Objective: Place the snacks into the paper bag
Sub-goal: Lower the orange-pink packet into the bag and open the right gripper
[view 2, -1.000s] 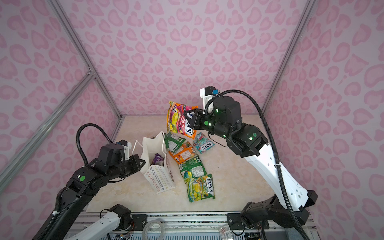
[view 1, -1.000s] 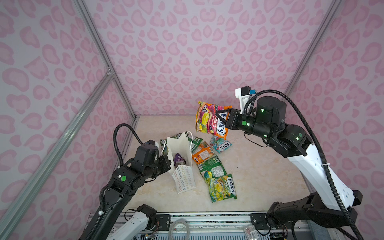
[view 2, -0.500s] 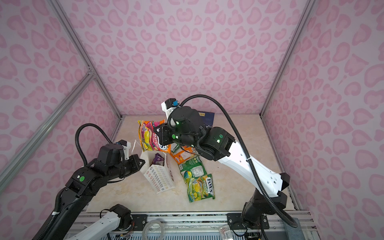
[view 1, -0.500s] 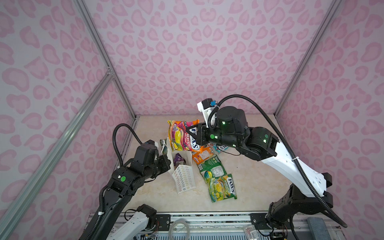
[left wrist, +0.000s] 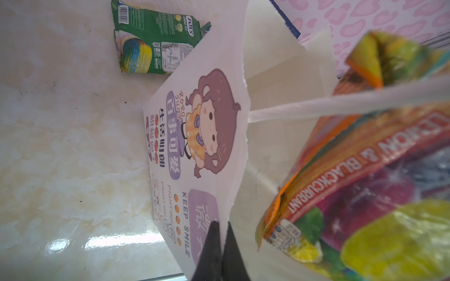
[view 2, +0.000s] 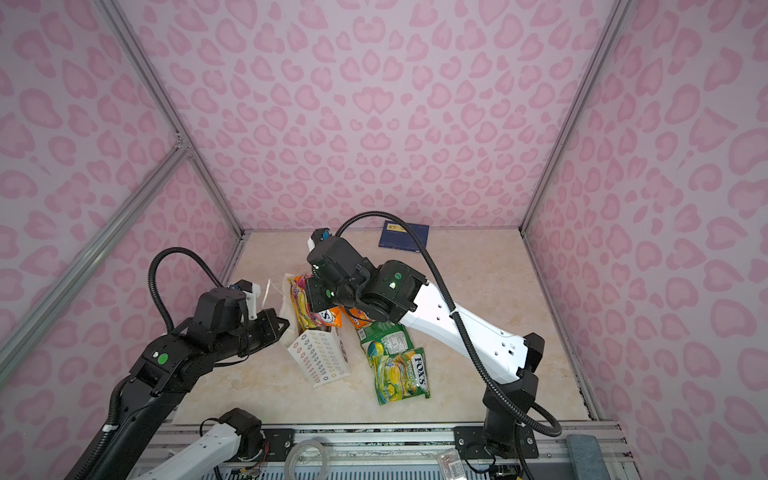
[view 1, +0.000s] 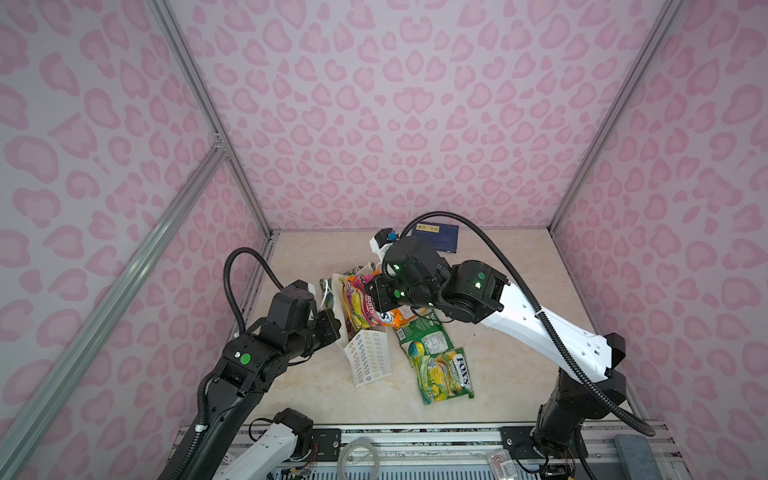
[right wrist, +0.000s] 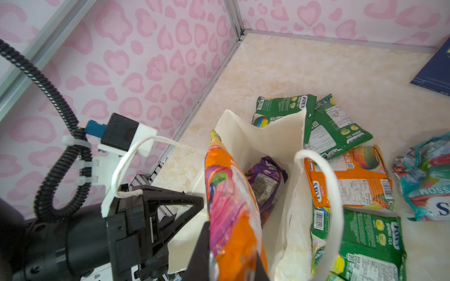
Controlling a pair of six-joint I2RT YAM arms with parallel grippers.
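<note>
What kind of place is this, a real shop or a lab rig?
Probably a lab robot test cell, not a shop: pink printed wall panels on aluminium framing, a marble-look tabletop, and the left arm and right arm mounted on a front base rail.

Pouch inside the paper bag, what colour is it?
The pouch is purple; right wrist view shows it best.

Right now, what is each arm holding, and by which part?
The right gripper clamps one end of the orange fruit pouch; the left gripper pinches the paper bag by its rim.
</note>
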